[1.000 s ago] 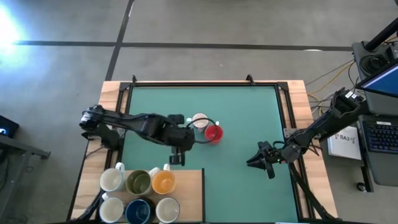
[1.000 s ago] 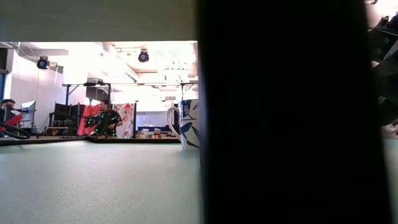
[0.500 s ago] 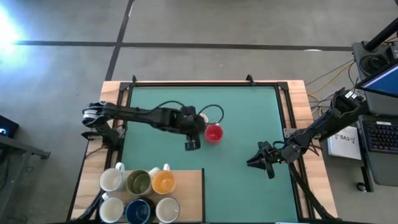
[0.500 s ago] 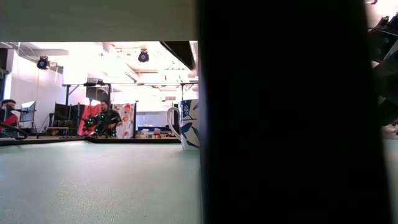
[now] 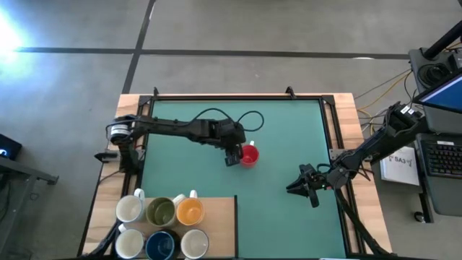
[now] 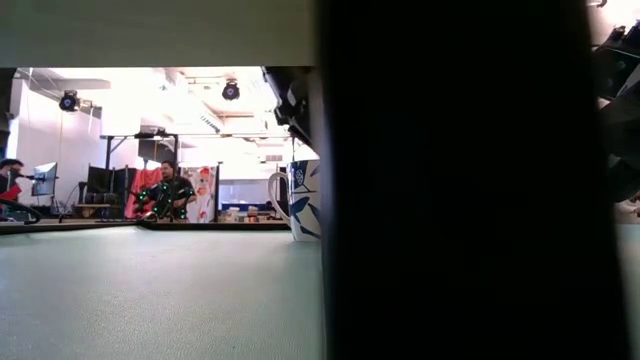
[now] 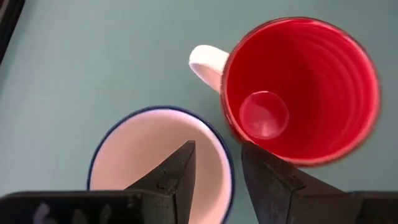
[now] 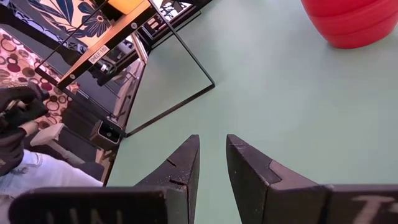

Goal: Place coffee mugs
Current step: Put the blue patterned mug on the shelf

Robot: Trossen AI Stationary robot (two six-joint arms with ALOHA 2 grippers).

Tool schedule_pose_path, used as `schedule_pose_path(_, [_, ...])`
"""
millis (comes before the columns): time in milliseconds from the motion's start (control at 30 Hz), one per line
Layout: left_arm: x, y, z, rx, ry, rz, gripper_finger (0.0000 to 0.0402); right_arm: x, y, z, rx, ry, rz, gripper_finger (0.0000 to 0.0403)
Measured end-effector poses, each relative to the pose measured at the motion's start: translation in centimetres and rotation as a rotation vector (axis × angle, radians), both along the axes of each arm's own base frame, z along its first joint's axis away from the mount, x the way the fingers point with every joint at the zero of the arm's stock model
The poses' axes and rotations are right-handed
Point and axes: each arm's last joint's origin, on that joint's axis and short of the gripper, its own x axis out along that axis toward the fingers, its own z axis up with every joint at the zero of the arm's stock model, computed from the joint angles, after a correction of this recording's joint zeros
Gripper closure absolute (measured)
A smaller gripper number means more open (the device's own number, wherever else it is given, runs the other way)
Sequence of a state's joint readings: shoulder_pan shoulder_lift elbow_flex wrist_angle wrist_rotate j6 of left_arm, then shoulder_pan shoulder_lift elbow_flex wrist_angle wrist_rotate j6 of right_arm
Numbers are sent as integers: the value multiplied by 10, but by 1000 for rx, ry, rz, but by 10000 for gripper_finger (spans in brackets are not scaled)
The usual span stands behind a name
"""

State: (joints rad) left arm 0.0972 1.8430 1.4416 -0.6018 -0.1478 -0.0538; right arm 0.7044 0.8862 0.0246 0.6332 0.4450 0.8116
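Two mugs (image 7: 301, 93) stand touching mid-table (image 5: 289, 137); six more mugs (image 5: 160, 225) cluster on the board (image 5: 220, 224) at seven o'clock from them.

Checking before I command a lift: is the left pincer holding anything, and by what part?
Left pincer straddles the white mug's rim beside the red mug; a closed hold cannot be told.

Looking like a robotics lab: concrete floor (image 5: 238, 29), framed green test table (image 5: 289, 137), cabling and laptop (image 5: 444, 97) alongside, ceiling spotlights (image 6: 231, 91), people sitting at workstations (image 6: 168, 195) behind.
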Motion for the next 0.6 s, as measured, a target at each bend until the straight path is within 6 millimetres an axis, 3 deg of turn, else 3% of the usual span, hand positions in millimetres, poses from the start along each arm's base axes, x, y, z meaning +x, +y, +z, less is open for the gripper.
schedule_pose_path(367, [3, 4, -19, -16, 82, 15, 296, 0, 0, 0, 0, 0, 0, 335])
schedule_pose_path(600, [1, 4, -31, -26, 164, 12, 355, 0, 0, 0, 0, 0, 0, 335])
